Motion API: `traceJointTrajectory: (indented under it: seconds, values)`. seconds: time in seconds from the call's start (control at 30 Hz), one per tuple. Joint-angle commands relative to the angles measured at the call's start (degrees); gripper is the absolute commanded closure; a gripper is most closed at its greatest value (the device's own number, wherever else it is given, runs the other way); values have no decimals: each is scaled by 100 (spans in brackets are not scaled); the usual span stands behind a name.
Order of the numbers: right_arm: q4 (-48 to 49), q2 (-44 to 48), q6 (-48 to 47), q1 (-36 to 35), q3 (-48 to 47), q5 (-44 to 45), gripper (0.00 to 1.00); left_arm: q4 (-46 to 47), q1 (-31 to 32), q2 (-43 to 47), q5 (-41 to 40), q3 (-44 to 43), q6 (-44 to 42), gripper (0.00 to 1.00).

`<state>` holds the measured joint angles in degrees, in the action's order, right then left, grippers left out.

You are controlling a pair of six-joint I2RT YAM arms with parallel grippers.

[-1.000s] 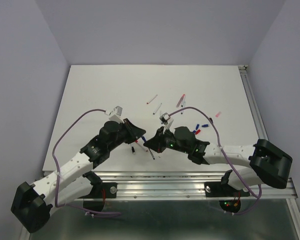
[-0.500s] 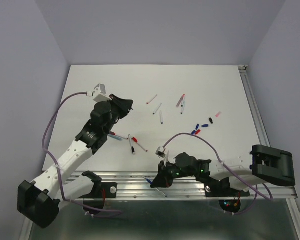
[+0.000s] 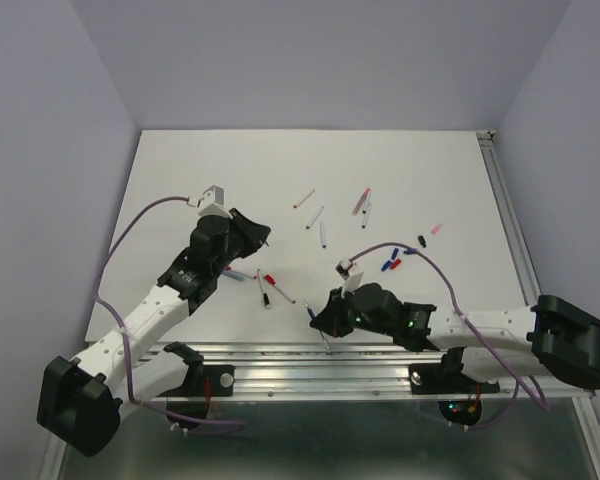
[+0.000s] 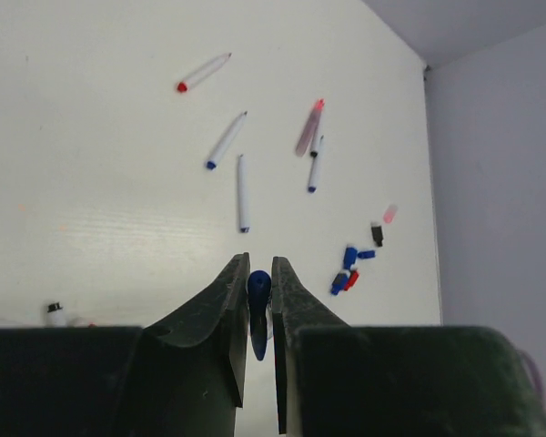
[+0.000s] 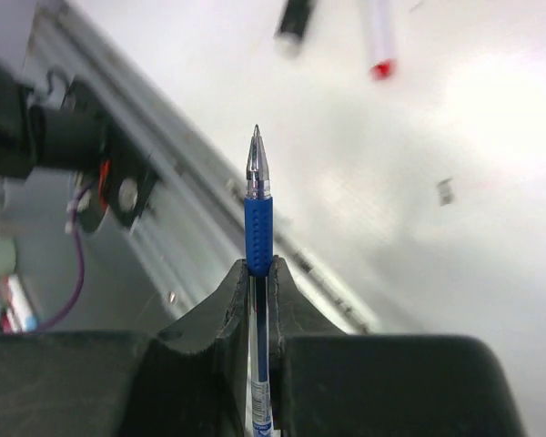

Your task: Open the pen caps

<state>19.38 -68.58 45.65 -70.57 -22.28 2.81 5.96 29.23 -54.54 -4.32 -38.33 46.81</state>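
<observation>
Ahead-left of the left gripper (image 4: 259, 265) the white tabletop (image 4: 91, 209) lies open; thin white pen barrels (image 4: 243, 193) lie straight ahead, small blue and red plastic caps (image 4: 348, 259) ahead-right. The silver aluminium rail (image 5: 200, 214) crosses just beyond the right gripper (image 5: 261, 266)

The left arm (image 3: 150, 320) and right arm (image 3: 480, 325) share one build: white link shells between black joint housings, with a bulky black shoulder block at the near end. A thin purple cable (image 3: 115, 265) loops along each, and a small pale grey camera (image 3: 212, 198) sits at each wrist. Tiny green lights (image 3: 412, 323) glow on the right arm. The left gripper (image 4: 259, 262) and right gripper (image 5: 259, 266) have matte black fingers tapering to curved tips
</observation>
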Motion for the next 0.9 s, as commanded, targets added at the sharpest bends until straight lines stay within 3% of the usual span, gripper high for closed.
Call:
traceJointTrajectory:
  seconds: [0.0,0.27,0.47,0.7,0.87]
  values:
    - [-794,169,-12,892,-435,625,99,-16,12,84,668,500,-40,100]
    - [-1629,-155,164,2291,-970,1362,99,125,12,330,1064,1089,-31,100]
    - [-1560,-919,76,3030,-1576,1319,96,134,21,594,1126,1336,-75,100]
    - [-1217,-2403,-635,3207,-2438,862,95,134,12,734,1126,1503,-145,100]
    - [-1357,-3003,-882,3251,-3000,1116,95,134,21,743,1135,1530,-189,100]
